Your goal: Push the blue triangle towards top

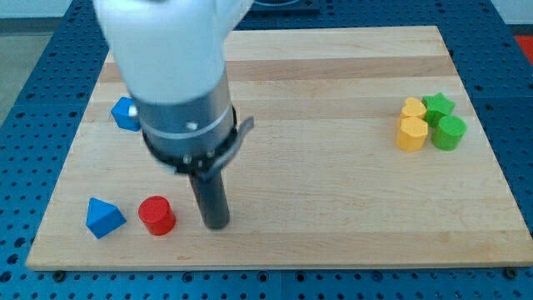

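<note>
Pale wood tabletop on a blue pegboard base carries your blocks: the blue triangle sits near the view's bottom-left corner, with a red cylinder just beside it on the right. Your arm has no hand, only a rod whose tip rests right of the red cylinder, gripping nothing. Another blue block lies half hidden behind the arm, while two yellow blocks, a green star and a green cylinder cluster at the right.

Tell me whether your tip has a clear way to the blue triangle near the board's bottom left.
Probably yes, but not straight across. My tip sits to the view's right of the red cylinder, which lies between it and the blue triangle. Going round below the cylinder looks free.
</note>
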